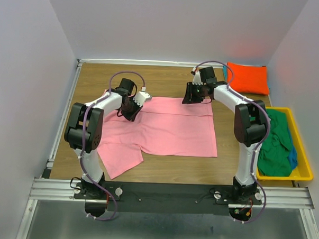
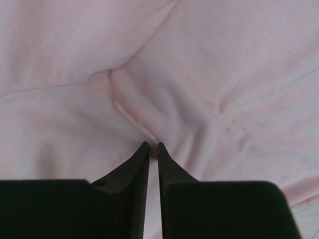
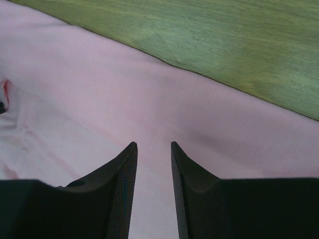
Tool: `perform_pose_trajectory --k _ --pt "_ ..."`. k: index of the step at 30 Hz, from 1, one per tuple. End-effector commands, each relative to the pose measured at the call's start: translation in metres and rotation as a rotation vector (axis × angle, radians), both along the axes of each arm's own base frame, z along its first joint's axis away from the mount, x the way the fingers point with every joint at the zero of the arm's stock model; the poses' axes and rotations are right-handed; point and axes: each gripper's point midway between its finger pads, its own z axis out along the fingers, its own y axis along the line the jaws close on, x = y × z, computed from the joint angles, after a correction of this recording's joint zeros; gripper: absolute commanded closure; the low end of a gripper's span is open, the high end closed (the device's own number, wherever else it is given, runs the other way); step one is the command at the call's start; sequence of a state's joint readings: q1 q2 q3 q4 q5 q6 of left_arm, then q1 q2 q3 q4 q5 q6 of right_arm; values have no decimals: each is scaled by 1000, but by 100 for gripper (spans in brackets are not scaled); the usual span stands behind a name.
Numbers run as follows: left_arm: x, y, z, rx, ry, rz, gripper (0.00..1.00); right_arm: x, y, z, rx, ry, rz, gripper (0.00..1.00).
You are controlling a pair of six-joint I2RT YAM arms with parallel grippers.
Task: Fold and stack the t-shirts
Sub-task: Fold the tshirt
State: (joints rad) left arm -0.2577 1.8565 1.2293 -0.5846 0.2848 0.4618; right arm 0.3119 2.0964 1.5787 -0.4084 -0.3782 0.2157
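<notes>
A pink t-shirt (image 1: 175, 128) lies spread flat across the middle of the table, one sleeve pointing toward the near left. My left gripper (image 1: 129, 114) is pressed down on its upper left part. In the left wrist view the left gripper (image 2: 153, 145) has its jaws almost together, pinching a raised seam of the pink t-shirt (image 2: 224, 74). My right gripper (image 1: 193, 97) sits at the shirt's far edge. In the right wrist view the right gripper (image 3: 153, 144) is open, with flat pink t-shirt (image 3: 99, 99) showing in the gap.
A folded orange t-shirt (image 1: 248, 77) rests at the back right corner. A yellow bin (image 1: 305, 157) on the right holds a crumpled green t-shirt (image 1: 275, 145) and a blue one (image 1: 293, 157). Bare wooden table (image 3: 224, 40) lies beyond the pink shirt's far edge.
</notes>
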Motion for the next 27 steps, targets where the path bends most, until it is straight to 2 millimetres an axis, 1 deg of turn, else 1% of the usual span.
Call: perform_pose_trajectory --k 1,2,5,7,11,14,19,22,23,27 --pt "-3 1 -3 18 13 2 86 0 -9 -2 -22 9 -13 60" --pt "-2 0 1 14 10 1 92 0 -9 -3 -23 10 -13 60" --pt "0 -3 12 -1 1 -2 100 0 -9 -2 -21 9 -14 60" --pt "1 -7 22 -23 -7 -6 100 0 -9 -2 -19 10 -12 60" --pt "-6 -17 33 -76 28 -33 100 -1 -9 -2 -17 13 -12 60" --pt "-9 -20 37 -94 46 -45 100 -1 -9 -2 -17 12 -12 60" --pt "-14 -23 35 -109 72 -56 100 -1 -10 -3 -17 15 -10 60" --pt "-17 -24 32 -116 89 -73 83 -1 -10 -3 -23 9 -5 60" --pt "-19 -27 33 -132 97 -85 80 0 -12 -2 -36 -1 -2 60" --pt "-21 -30 39 -154 103 -112 80 4 -19 0 -63 -23 -3 60"
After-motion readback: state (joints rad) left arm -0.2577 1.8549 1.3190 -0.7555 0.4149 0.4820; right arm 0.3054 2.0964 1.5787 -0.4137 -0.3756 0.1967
